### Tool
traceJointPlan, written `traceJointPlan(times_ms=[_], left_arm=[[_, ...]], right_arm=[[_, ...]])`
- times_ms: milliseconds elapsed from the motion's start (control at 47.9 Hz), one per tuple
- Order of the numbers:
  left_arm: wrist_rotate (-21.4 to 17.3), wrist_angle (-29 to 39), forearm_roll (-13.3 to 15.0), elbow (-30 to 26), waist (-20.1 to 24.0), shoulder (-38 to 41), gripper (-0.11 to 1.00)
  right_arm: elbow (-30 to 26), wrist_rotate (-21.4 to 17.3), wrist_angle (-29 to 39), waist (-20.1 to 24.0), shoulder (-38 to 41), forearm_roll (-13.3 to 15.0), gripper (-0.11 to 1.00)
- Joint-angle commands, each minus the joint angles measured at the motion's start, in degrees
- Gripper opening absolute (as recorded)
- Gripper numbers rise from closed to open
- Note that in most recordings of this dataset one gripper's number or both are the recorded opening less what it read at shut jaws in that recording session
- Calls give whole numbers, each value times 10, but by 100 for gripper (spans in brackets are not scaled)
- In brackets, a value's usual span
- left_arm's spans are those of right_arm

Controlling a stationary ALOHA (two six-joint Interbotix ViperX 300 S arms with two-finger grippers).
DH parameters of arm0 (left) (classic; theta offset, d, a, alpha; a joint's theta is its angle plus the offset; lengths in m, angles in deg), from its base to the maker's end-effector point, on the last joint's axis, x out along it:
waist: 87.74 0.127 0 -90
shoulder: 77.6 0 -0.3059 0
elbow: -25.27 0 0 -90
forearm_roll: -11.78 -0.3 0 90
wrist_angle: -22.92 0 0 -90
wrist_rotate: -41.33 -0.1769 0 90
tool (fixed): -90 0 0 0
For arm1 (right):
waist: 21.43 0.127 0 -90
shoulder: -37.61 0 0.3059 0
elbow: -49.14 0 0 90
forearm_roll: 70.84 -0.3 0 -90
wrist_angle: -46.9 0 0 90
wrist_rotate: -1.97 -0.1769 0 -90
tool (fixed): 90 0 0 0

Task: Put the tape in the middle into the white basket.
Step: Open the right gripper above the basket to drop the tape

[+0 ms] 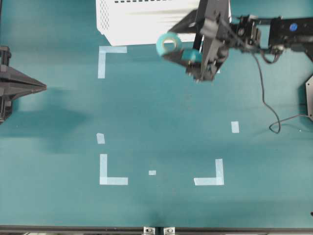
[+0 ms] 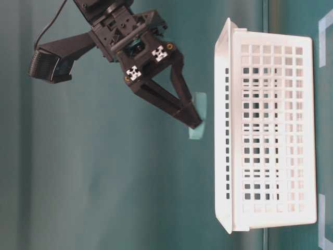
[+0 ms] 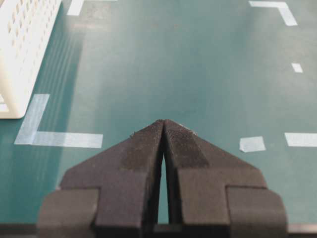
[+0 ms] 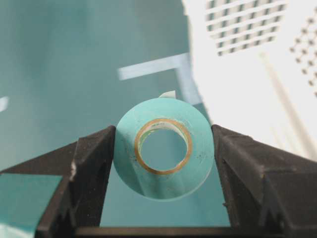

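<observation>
Clamped between the two matte black fingers of the right pincer [image 4: 163,148] sits the tape [image 4: 164,148], gripped across its outer rim on both sides. From the wrist view the roll faces straight out: a smooth turquoise ring with a thin tan cardboard core and an open hole through which the green worktop [image 4: 59,59] shows. A small loose tail of tape sticks up at its top edge. The fingers [image 4: 89,163] are wedge-shaped, with a slightly grainy surface.

From above, the right pincer [image 1: 183,51] hangs well off the worktop [image 1: 161,112], carrying the tape [image 1: 168,44] just at the near edge of the white basket [image 1: 137,22]. The side view shows the roll [image 2: 197,115] still outside the basket, beside its rim and apart from it, with nothing between them.

The basket [image 2: 265,130] is hard white plastic, rectangular, with a flared lip and walls pierced by rows of small square and slotted holes.

Farther off, the left pincer [image 3: 164,130] hangs above the left edge of the worktop with its textured black tips pressed together, holding nothing.

Flat pale-blue tape strips [image 1: 112,171] lie stuck to the smooth teal surface as L-shaped corners and short dashes. A black cable [image 1: 266,105] trails from the right arm across the worktop.
</observation>
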Motion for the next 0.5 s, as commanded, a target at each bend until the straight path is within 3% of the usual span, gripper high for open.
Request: traceJointPlan(times_ms=[0, 480], left_arm=[[-1, -5, 0, -7, 2, 4, -11], [-1, -5, 0, -7, 2, 4, -11]], right_arm=[[-4, 1, -3, -19, -18, 1, 67], [11, 3, -11, -110, -24, 0, 67]])
